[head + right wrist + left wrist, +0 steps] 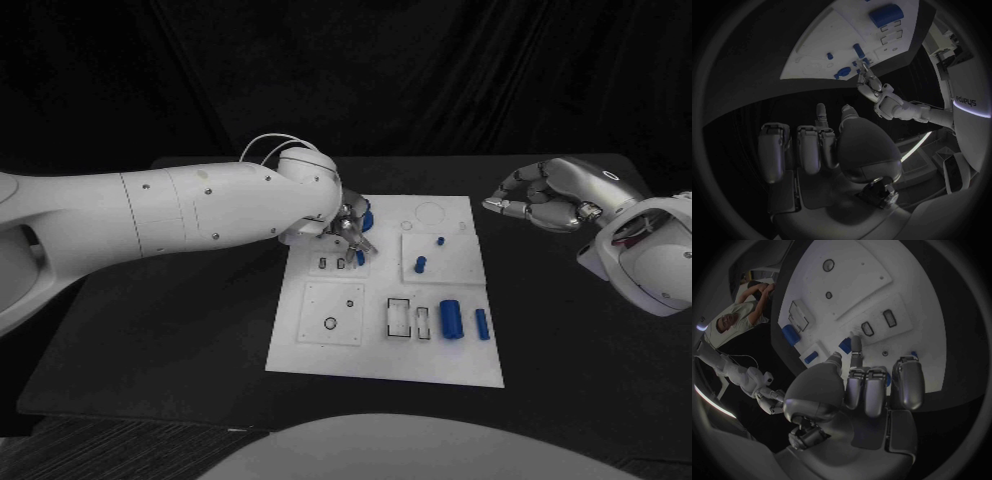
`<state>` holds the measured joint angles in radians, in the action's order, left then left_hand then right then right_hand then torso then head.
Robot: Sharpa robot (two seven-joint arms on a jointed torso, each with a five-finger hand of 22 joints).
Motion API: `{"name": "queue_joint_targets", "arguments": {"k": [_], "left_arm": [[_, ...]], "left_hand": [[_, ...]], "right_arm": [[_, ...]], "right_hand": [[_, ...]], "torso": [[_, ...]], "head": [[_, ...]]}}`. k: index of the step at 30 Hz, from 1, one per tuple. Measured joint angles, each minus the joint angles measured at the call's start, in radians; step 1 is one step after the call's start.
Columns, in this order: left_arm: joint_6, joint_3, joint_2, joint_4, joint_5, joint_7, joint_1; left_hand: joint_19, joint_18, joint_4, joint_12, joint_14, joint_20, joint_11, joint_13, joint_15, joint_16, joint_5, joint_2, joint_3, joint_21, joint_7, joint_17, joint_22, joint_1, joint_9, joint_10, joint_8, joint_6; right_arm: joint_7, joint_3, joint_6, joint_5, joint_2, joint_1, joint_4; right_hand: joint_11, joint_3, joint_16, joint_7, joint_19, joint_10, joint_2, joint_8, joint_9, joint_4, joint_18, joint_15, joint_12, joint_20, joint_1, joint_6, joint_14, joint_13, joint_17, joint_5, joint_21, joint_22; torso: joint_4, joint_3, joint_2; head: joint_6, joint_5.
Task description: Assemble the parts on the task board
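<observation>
We see the left hand (343, 228) beside a small blue part (359, 257) over the task board's (387, 362) far-left slots. Right hand (545, 200) hangs curled, holding nothing, right of the board.

A: What's behind the counter (173, 380)?
B: A black curtain (433, 70) hanging in folds, dark all across.
A: And the counter?
B: Black and matte, with dim, even light over it

White task board (433, 350), blue parts (451, 318), black table (173, 360), silver left hand (346, 232), silver right hand (545, 197)
</observation>
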<state>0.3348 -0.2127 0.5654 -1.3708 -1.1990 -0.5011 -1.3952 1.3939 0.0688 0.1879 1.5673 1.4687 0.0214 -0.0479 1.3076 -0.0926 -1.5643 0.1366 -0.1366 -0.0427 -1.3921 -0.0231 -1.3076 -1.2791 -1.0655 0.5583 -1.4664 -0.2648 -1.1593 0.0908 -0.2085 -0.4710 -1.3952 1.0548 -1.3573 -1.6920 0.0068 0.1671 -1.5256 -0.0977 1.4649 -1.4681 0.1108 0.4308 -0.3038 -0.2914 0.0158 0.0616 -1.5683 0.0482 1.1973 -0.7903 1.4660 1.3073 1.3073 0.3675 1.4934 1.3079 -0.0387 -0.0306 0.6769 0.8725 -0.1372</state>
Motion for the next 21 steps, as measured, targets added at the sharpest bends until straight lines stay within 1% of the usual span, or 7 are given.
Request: {"name": "queue_joint_targets", "arguments": {"k": [7,10,14,16,18,20,21], "left_arm": [[0.013,0.0,0.0,0.003,0.0,0.0,0.002],[0.018,0.0,0.0,0.003,0.0,0.0,0.004],[0.023,0.0,0.0,0.004,0.0,0.0,0.005],[0.025,0.0,-0.001,0.004,0.0,0.0,0.005],[0.027,0.0,-0.001,0.004,0.0,0.0,0.006],[0.028,0.0,-0.002,0.004,0.0,0.0,0.006],[0.029,0.0,-0.002,0.004,0.0,0.0,0.006]], "left_hand": [[0.0,0.0,-0.005,0.0,0.0,0.0,0.0,0.0,0.0,0.0,0.0,0.0,-0.001,0.004,0.0,0.0,0.0,0.0,0.001,0.0,0.0,0.0],[0.0,0.0,-0.009,0.0,0.0,0.0,0.0,0.0,0.0,0.0,0.0,0.005,0.003,0.004,0.0,0.0,0.001,-0.005,0.004,0.0,0.0,0.0],[0.0,0.0,-0.013,0.0,0.0,0.0,0.0,0.0,0.0,0.0,0.0,0.005,0.007,0.004,0.0,0.0,0.001,-0.005,0.006,0.0,0.0,0.0],[0.0,0.0,-0.02,0.0,0.0,0.0,0.0,0.0,0.0,0.0,0.0,0.01,0.009,0.004,0.0,0.0,0.001,-0.01,0.008,0.0,0.004,0.0],[0.0,0.0,-0.024,0.0,0.0,0.0,0.0,0.0,0.0,0.0,0.004,0.006,0.013,0.004,0.0,0.0,0.001,-0.014,0.01,0.0,0.004,0.0],[0.0,0.0,-0.031,0.0,0.0,0.0,0.0,0.0,0.0,0.0,0.004,0.01,0.02,0.008,0.0,0.0,0.001,-0.018,0.013,0.0,0.007,0.0],[0.0,0.0,-0.035,0.0,0.0,0.0,0.0,0.0,0.0,0.0,0.004,0.006,0.024,0.008,0.0,0.0,0.001,-0.022,0.014,0.0,0.009,0.0]], "right_arm": [[0.002,0.0,0.002,0.0,-0.001,0.0,0.002],[0.002,0.0,0.002,0.0,-0.001,0.0,0.002],[0.003,0.0,0.003,0.0,-0.002,0.0,0.003],[0.003,0.0,0.004,0.0,-0.002,0.0,0.003],[0.003,0.0,0.004,0.0,-0.002,0.0,0.003],[0.004,0.0,0.005,0.0,-0.002,0.0,0.004],[0.004,0.0,0.005,0.0,-0.002,0.0,0.004]], "right_hand": [[0.0,0.001,0.0,-0.001,0.0,0.0,0.0,0.0,0.001,-0.001,0.0,0.0,0.0,0.0,0.0,-0.001,0.0,0.0,0.0,0.0,0.0,0.0],[0.0,0.001,0.0,-0.001,0.0,0.0,0.0,0.0,0.001,-0.001,0.0,0.0,0.0,0.0,0.0,-0.001,0.0,0.0,0.0,0.0,0.0,0.0],[0.0,0.004,0.0,-0.001,0.0,0.0,0.0,0.0,0.001,0.002,0.0,0.0,0.0,0.0,0.0,-0.001,0.0,0.0,0.0,0.0,0.0,0.0],[0.0,0.004,0.0,-0.001,0.0,0.0,0.0,0.0,0.001,0.002,0.0,0.0,0.0,0.0,0.0,-0.001,0.0,0.0,0.0,0.0,0.0,0.0],[0.0,0.004,0.0,-0.001,0.0,0.0,0.0,0.0,0.001,0.002,0.0,0.0,0.0,0.0,0.0,-0.001,0.0,0.0,0.0,0.0,0.0,0.0],[0.0,0.004,0.0,-0.001,0.0,0.0,0.0,0.0,0.001,0.002,0.0,0.0,0.0,0.0,0.0,-0.001,0.0,0.0,0.0,0.0,-0.001,0.0],[0.0,0.004,0.0,-0.001,0.0,0.0,0.0,0.0,0.001,0.002,0.0,0.0,0.0,0.0,0.0,-0.001,0.0,0.0,0.0,0.0,-0.005,0.0]], "torso": [[0.0003,0.0,0.0],[0.0003,0.0002,0.0],[0.0003,0.0006,0.0],[0.0003,0.0006,0.0],[0.0002,0.0007,0.0],[0.0002,0.0007,0.0],[0.0002,0.0006,0.0]], "head": [[0.0,0.002],[0.0,0.002],[0.0,0.001],[0.0,0.0],[0.0,0.0],[0.0,0.0],[0.0,0.0]]}}
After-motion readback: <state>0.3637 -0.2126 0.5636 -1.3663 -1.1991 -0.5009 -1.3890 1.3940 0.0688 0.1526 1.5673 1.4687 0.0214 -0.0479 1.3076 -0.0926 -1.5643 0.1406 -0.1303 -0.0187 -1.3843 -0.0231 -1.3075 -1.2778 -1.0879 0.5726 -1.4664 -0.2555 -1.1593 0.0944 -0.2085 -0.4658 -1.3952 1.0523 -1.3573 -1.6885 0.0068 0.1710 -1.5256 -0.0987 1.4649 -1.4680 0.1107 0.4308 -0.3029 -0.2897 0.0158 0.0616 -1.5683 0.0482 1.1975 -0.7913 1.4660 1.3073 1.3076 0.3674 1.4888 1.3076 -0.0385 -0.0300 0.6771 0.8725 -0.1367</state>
